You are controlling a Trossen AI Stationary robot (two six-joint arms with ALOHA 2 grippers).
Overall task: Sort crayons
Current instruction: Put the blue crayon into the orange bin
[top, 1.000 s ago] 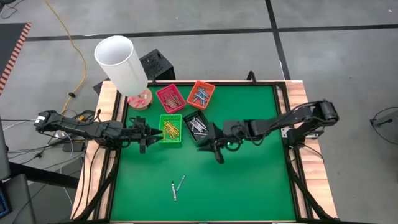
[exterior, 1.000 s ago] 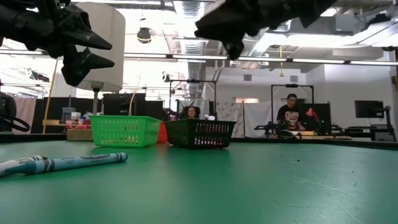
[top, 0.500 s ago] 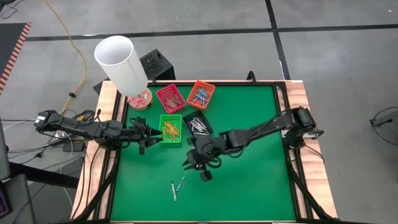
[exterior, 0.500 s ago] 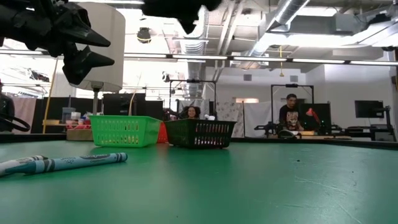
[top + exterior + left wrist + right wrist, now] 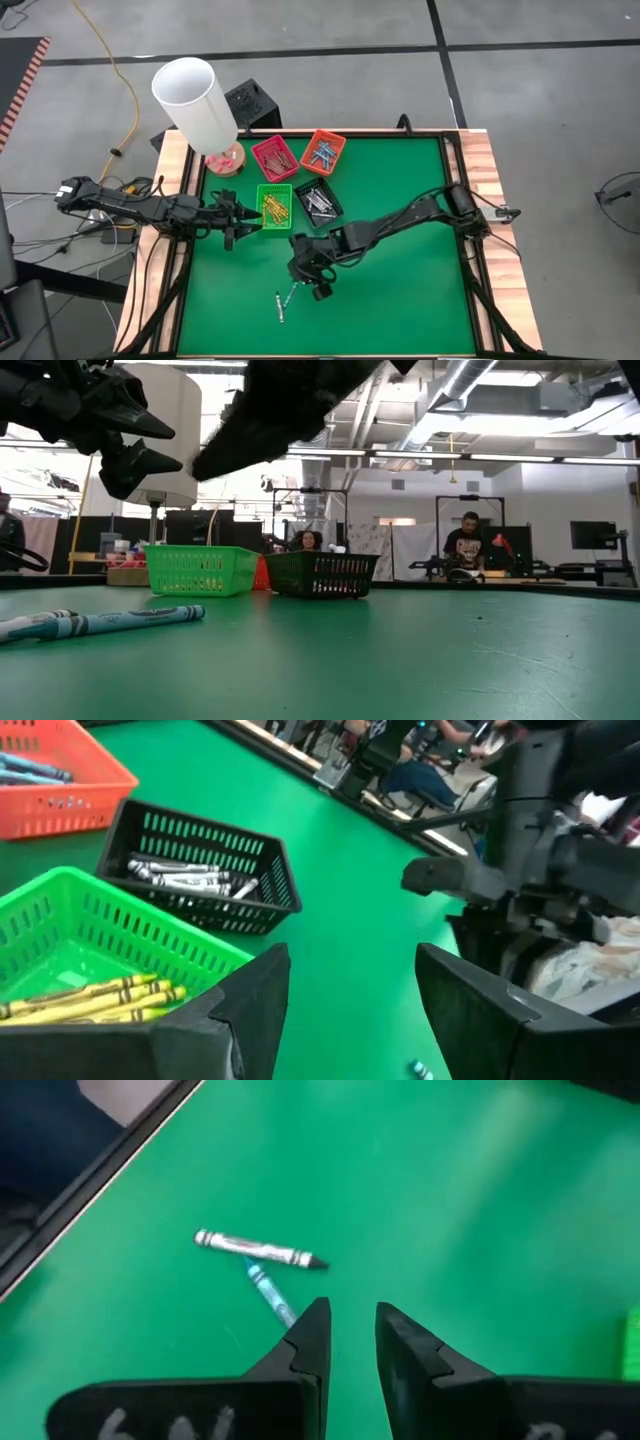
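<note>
Two loose crayons lie flat on the green mat: a grey-white one point(image 5: 258, 1250) and a light blue one point(image 5: 270, 1290), also visible as a pair point(image 5: 285, 299) near the table's front. My right gripper point(image 5: 350, 1315) hovers above and just right of them point(image 5: 315, 288), slightly open and empty, tilted downward. My left gripper point(image 5: 350, 960) waits open and empty at the green tray's left side point(image 5: 240, 222). Yellow-orange crayons fill the green tray point(image 5: 274, 207). Grey-white ones lie in the black tray point(image 5: 317, 202).
A red tray point(image 5: 274, 157) and an orange tray point(image 5: 322, 150) with crayons stand at the mat's far side. A tall white cylinder point(image 5: 195, 100) rises at the far left corner. Bare green mat point(image 5: 400, 290) spreads right of the loose crayons. People sit in the room beyond.
My right gripper has travelled from beside the black tray toward the table's near-left, sinking a little and tipping its fingers downward, and now hangs over the two loose crayons. The crayons and trays have stayed put.
</note>
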